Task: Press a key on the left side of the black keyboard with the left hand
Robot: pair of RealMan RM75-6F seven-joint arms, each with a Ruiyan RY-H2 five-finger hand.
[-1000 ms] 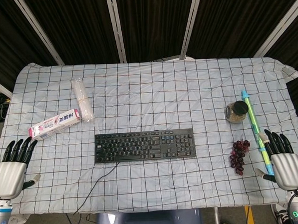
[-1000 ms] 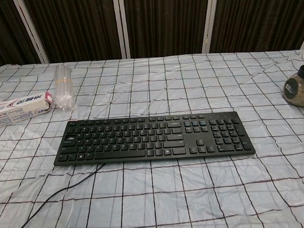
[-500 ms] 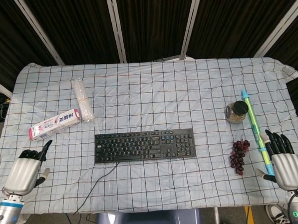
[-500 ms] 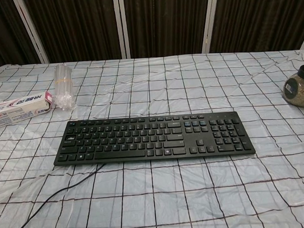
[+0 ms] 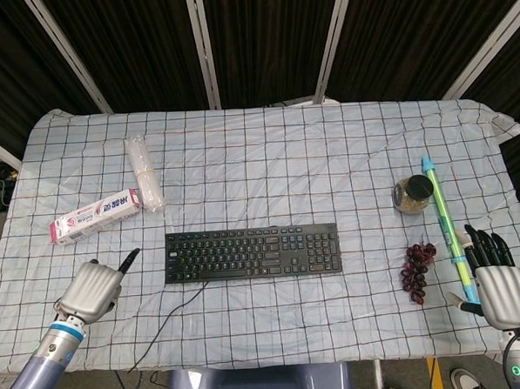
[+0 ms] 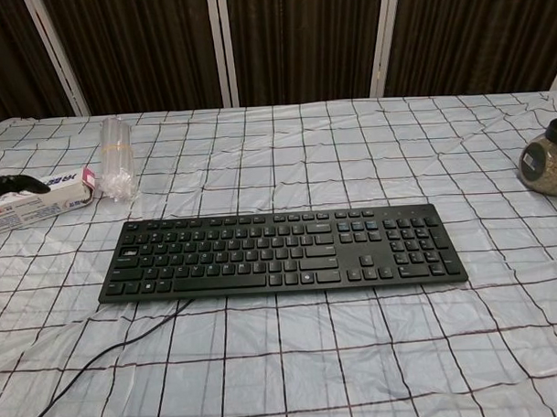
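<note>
— Left hand [image 5: 91, 290], lower left of frame?
— Mine: moved in from the edge, curled with one finger out, holding nothing.
— Black keyboard [image 5: 253, 253]?
— Centre frame, untouched; its left keys lie near my fingertip.

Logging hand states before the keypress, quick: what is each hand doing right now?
Left hand: fingers curled in, one pointing at the keyboard, holding nothing.
Right hand: open, fingers apart, empty.
</note>
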